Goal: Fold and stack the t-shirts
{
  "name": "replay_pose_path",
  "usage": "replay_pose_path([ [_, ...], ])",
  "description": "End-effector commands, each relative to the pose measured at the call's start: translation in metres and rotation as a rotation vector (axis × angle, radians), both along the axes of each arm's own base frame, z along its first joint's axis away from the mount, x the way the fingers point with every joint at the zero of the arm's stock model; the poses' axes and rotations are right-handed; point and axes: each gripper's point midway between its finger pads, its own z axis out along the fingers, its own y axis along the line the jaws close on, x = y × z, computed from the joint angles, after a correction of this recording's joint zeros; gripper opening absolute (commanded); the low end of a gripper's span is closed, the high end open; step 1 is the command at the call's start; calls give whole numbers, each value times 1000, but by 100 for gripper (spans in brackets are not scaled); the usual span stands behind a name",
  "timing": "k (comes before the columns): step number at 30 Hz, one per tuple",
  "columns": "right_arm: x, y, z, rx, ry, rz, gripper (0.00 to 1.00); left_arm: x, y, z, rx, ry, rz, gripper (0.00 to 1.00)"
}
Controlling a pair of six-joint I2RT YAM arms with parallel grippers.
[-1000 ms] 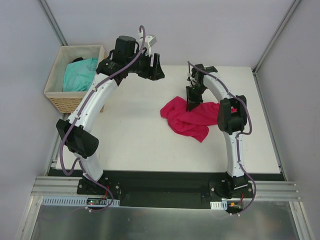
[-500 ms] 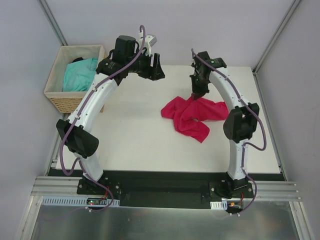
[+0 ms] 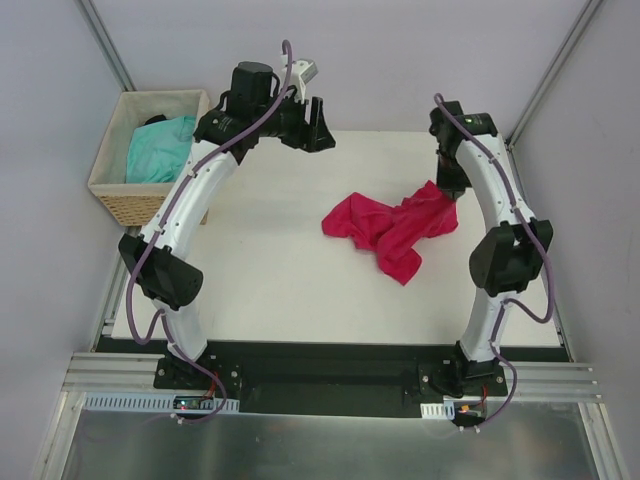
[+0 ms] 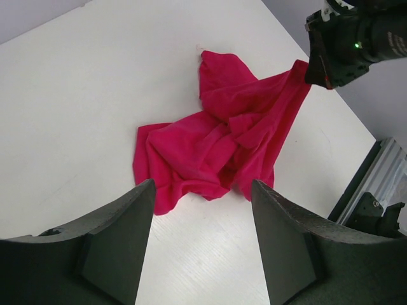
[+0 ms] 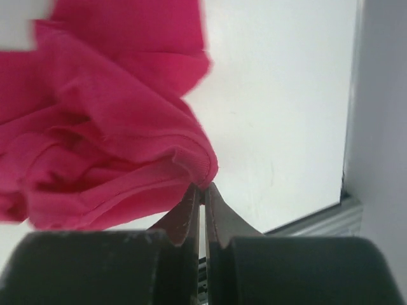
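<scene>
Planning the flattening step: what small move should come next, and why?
Probably lower the open left claw to the loose left edge of the crimson t-shirt. The right claw is shut on one edge only and the shirt lies bunched, so a second grip seems needed to stretch it flat.

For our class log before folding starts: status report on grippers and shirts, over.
Right gripper shut on crumpled crimson-pink fabric t-shirt. Left gripper open, empty. Turquoise fabric t-shirt in woven wicker basket. Nothing blocking.
</scene>
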Motion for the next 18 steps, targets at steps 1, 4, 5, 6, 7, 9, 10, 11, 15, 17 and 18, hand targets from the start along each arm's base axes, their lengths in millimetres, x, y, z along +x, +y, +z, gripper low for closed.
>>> replay_pose_path([
  [1,-82,-95,-12,-129,315,-290,1,-3,2,35,-48,-77,-14,61],
  [4,-95,-116,-26,-112,363,-378,1,-3,3,42,-54,-93,-12,62],
  [5,-96,-118,-32,-111,369,-383,1,-2,3,44,-53,-100,-10,62],
  [6,-96,-118,-33,-107,369,-386,4,-1,4,43,-47,-102,1,63],
  [7,-95,-112,-33,-72,356,-384,17,1,4,42,-44,-103,3,64],
  [9,-87,-101,-28,-16,301,-381,34,2,4,37,-41,-90,6,66],
  [10,-84,-89,-22,43,264,-368,56,6,3,30,-34,-76,10,68],
  [11,-78,-83,-17,67,228,-359,71,8,2,19,-29,-41,20,69],
  [15,-52,-36,5,215,89,-267,87,19,0,-45,31,126,57,70],
  [17,-35,-11,11,327,0,-212,85,21,3,-100,99,280,100,63],
  [18,-31,-1,9,367,-13,-194,84,22,2,-128,130,350,108,62],
])
